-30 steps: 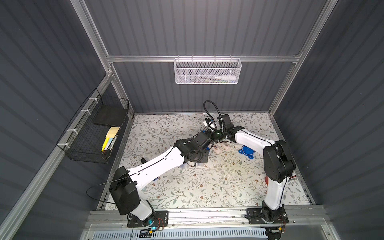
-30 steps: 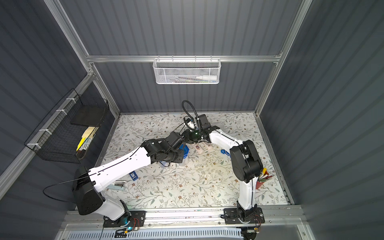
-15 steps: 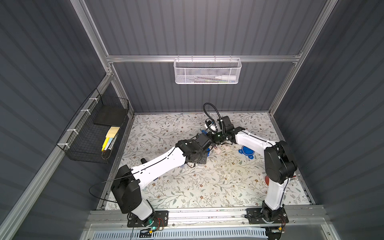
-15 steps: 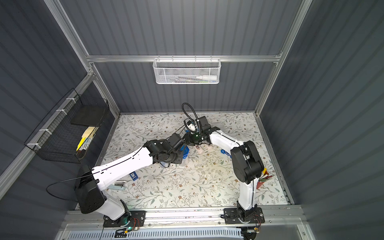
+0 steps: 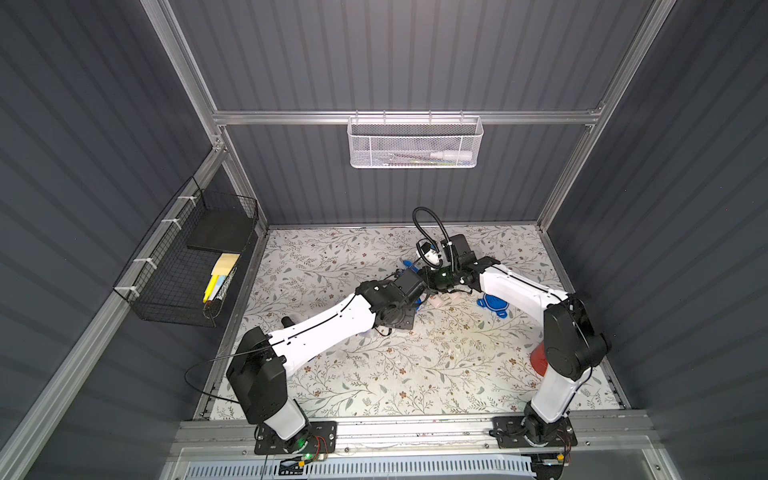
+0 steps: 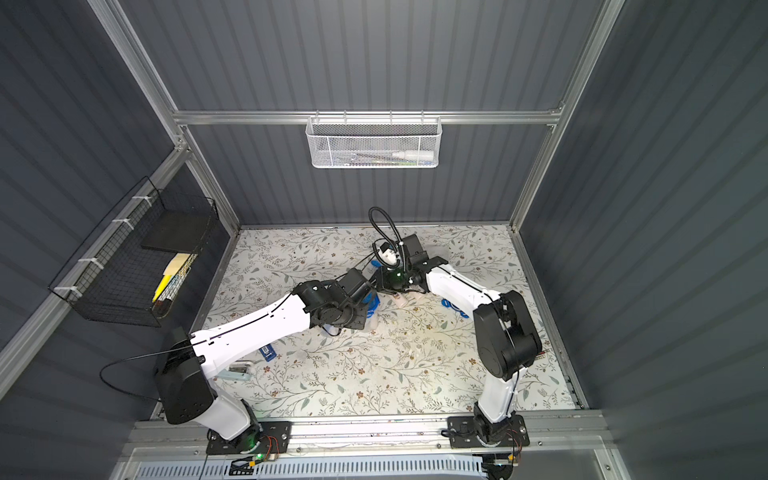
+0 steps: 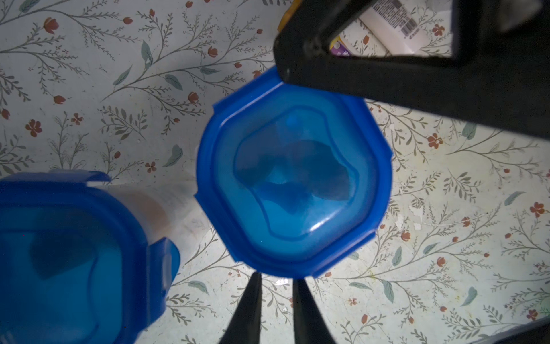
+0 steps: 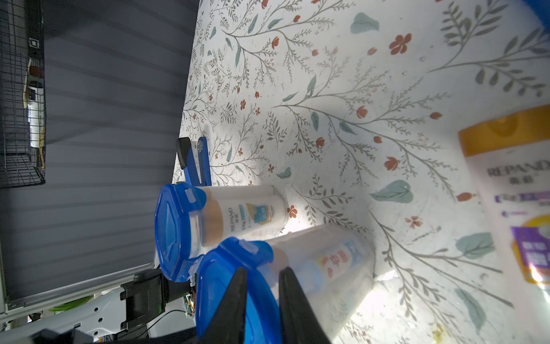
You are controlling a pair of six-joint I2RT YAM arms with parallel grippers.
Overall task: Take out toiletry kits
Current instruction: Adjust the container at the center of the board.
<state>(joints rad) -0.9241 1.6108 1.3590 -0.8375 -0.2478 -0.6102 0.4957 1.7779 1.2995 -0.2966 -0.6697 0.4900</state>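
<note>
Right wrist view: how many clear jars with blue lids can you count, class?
2. The far jar stands towards the grey wall; the near jar stands beside it, at the right fingers. Others may be out of frame.

Bright light hits the flowery white table (image 5: 415,374); grey walls (image 5: 415,62) around it are dark. On the table, the white yellow-capped cream bottle (image 8: 512,190) looks blurry up close.
</note>
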